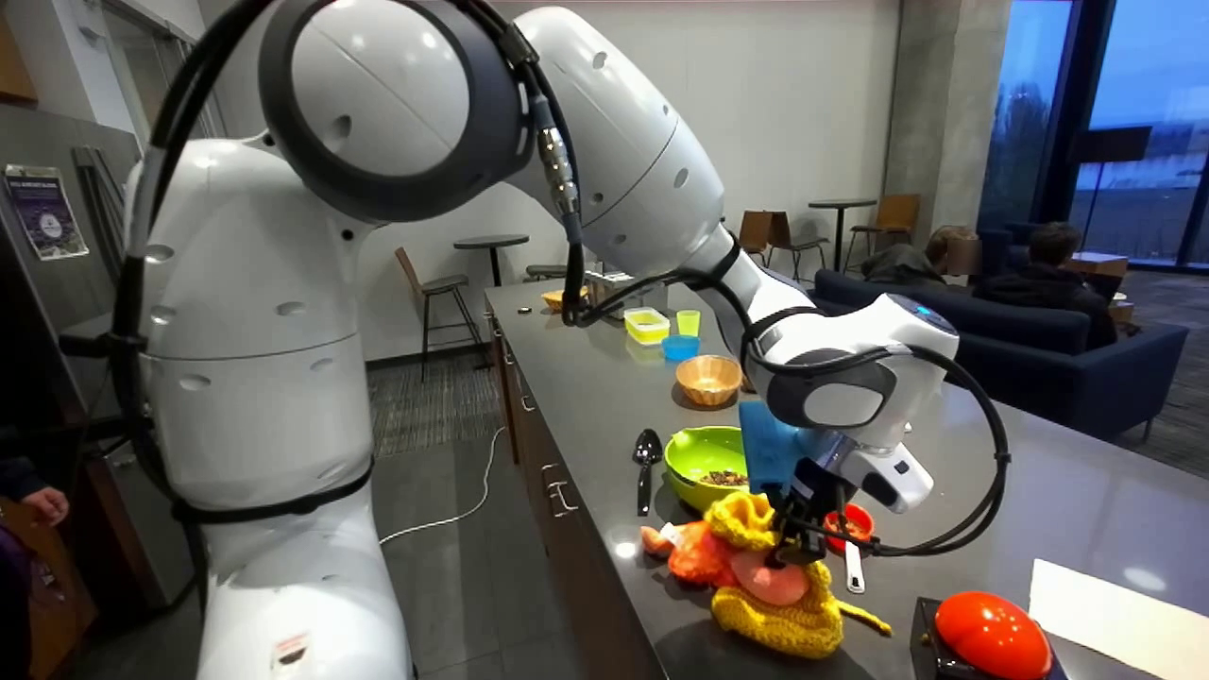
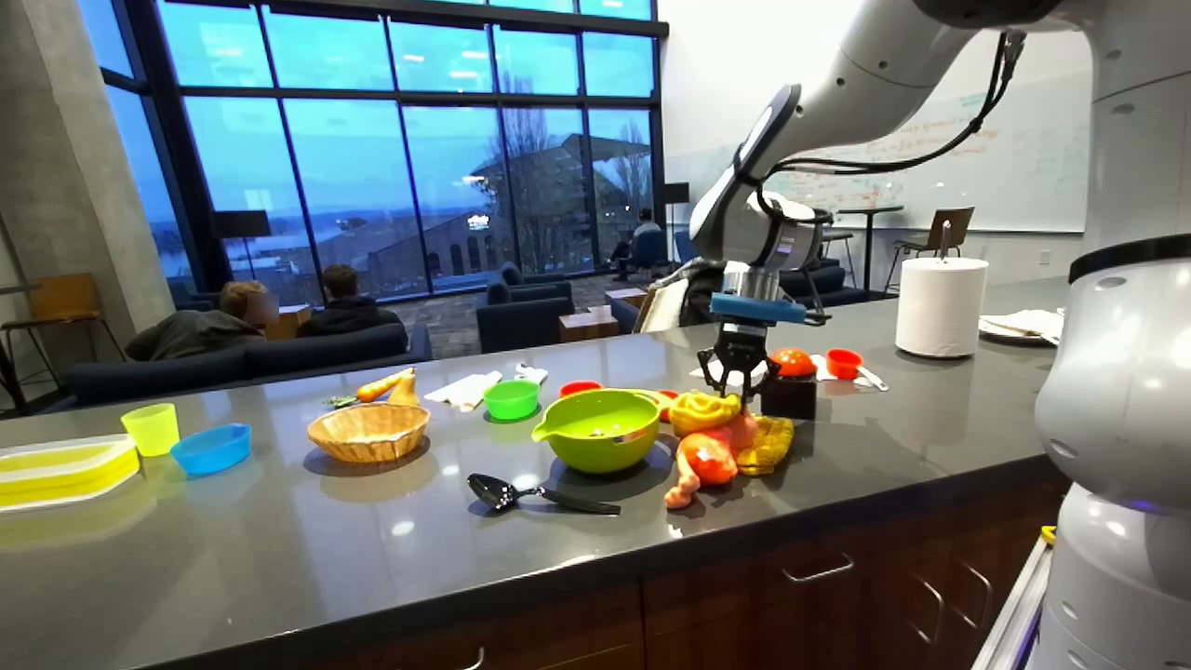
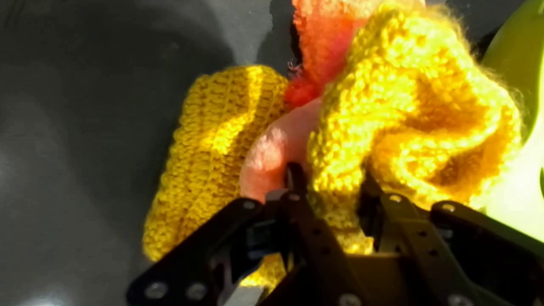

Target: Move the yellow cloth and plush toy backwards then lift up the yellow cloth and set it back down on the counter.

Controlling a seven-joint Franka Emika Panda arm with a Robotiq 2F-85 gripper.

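Note:
On the grey counter (image 2: 372, 549), the yellow cloth (image 1: 741, 521) lies crumpled around the plush toy, in both exterior views. In the wrist view, a raised bunch of the cloth (image 3: 416, 85) is on the right and a flatter part on the left. Between those parts shows the plush toy (image 3: 325, 38), orange with a rounded pink section. My gripper (image 3: 333, 182) points down and is closing on a fold of the bunch, which fills the gap between its fingers. The left fingertip (image 3: 295, 173) rests against the pink section. Cloth hides the right fingertip's end.
A lime-green bowl (image 2: 600, 447) stands right beside the bunched cloth. Near it lie a black spoon (image 1: 647, 458) and a red cup (image 1: 855, 518) with a white handle. A red dome (image 1: 992, 631) sits on a black box close by. The counter's cabinet-side edge runs near the toy.

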